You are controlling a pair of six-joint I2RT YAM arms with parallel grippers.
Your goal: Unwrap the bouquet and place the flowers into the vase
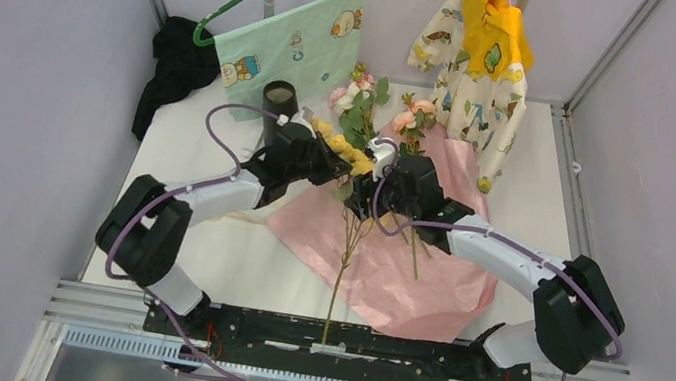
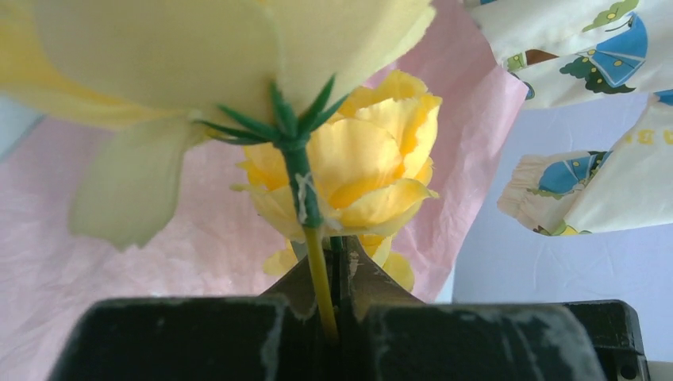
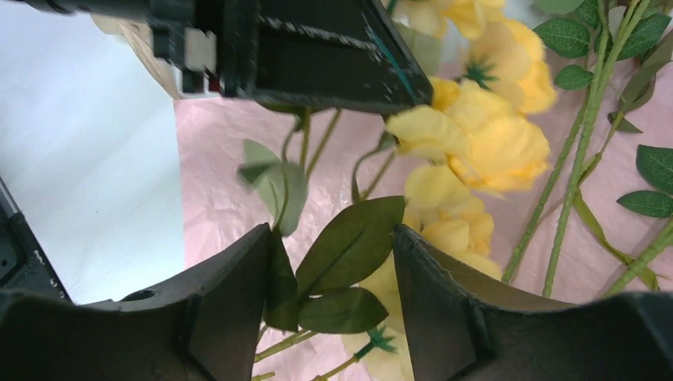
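— Where does the stem lie?
— The yellow rose stem (image 1: 340, 262) runs near to far over the spread pink wrapping paper (image 1: 421, 284). Its cut end is toward the arms' bases and its blooms are at the far end, tipped leftward. I can't tell whether the cut end touches the worktop (image 1: 232, 261).
— And the fingers?
— The left fingers (image 2: 373, 290) are pinched tight on a thin stalk just under a yellow bloom (image 2: 373, 167). The right fingers (image 3: 238, 274) stand apart with leaves between them, gripping nothing.
— The vase?
— The black vase (image 1: 280, 101) is upright, mouth up, just beyond the left wrist. The pink and cream roses (image 1: 414, 116) lie farther back, heads pointing away.
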